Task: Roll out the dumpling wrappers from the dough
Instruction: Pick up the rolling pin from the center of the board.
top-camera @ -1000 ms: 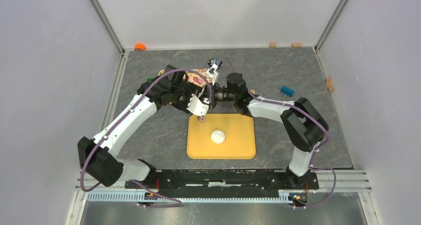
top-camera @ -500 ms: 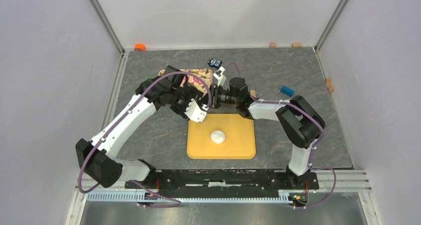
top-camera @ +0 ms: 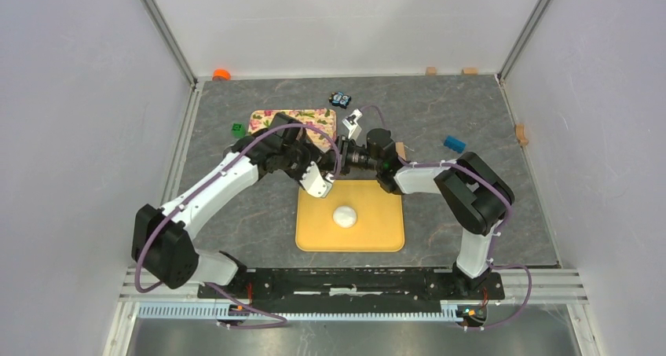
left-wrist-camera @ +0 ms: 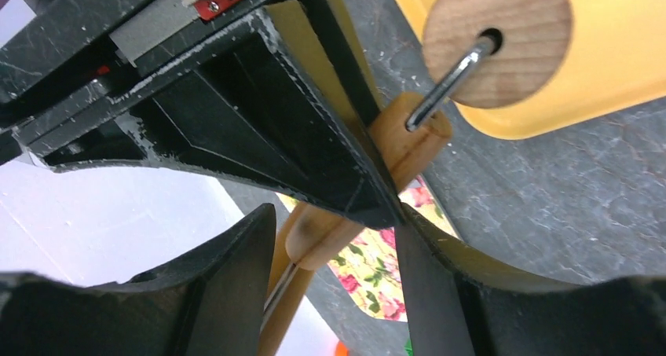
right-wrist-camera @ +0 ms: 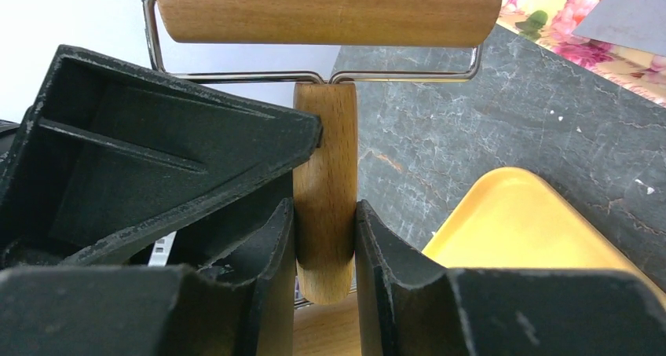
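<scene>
The roller [right-wrist-camera: 330, 10] is being clamped by its wooden handle [right-wrist-camera: 323, 136] in the right gripper [right-wrist-camera: 323, 230], while the left gripper [left-wrist-camera: 334, 222] is being held with its fingers either side of that handle; they are not yet pinching it. The dough [top-camera: 344, 215] is sitting as an unflattened ball in the middle of the yellow board [top-camera: 385, 230]. If one grip is being loosened before the other is firm, the roller risks being twisted or dropped.

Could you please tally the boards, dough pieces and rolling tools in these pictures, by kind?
Boards: 2, the yellow board and the floral board.
Dough pieces: 1, the dough on the yellow board.
Rolling tools: 1, the wooden roller.
Total: 4.
</scene>
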Controlling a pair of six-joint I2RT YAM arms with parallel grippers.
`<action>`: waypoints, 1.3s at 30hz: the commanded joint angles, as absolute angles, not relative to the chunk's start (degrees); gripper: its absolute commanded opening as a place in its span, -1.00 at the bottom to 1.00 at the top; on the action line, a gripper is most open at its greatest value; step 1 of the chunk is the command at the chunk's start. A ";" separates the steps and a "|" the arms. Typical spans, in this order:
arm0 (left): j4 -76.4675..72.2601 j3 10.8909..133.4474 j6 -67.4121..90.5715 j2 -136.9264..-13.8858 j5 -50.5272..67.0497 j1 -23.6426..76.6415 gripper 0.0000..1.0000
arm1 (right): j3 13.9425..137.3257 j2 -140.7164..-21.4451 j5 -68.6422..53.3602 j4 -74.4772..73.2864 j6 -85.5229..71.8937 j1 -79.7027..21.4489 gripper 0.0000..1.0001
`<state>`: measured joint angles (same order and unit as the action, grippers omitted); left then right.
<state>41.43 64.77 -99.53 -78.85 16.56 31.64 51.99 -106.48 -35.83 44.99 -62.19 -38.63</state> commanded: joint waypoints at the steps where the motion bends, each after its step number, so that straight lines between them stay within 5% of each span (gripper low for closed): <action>1: 36.78 67.25 -102.72 -80.80 16.20 31.73 0.24 | 52.89 -105.86 -36.30 50.90 -63.72 -39.19 -1.00; 9: 38.08 66.30 -103.97 -83.68 13.80 31.66 -0.27 | 53.34 -105.34 -36.83 50.71 -63.10 -39.21 -1.00; 13: 35.66 66.07 -102.14 -84.69 13.01 31.40 -0.95 | 53.61 -105.34 -37.18 50.72 -62.80 -39.27 -1.00; 21: 34.08 66.45 -89.56 -87.86 13.67 30.67 -0.96 | 53.98 -106.61 -38.23 47.96 -59.53 -38.81 -1.00; 27: 31.98 64.33 -79.29 -89.25 15.18 28.54 -0.96 | 57.02 -107.84 -40.29 37.97 -49.17 -38.67 -0.13; 34: 28.78 59.01 -72.16 -88.72 15.24 27.33 -0.96 | 55.80 -106.82 -40.88 36.51 -45.02 -38.22 0.40; 39: 28.30 61.12 -63.41 -88.93 20.07 23.44 -0.96 | 54.96 -103.91 -41.55 36.36 -40.92 -35.40 0.54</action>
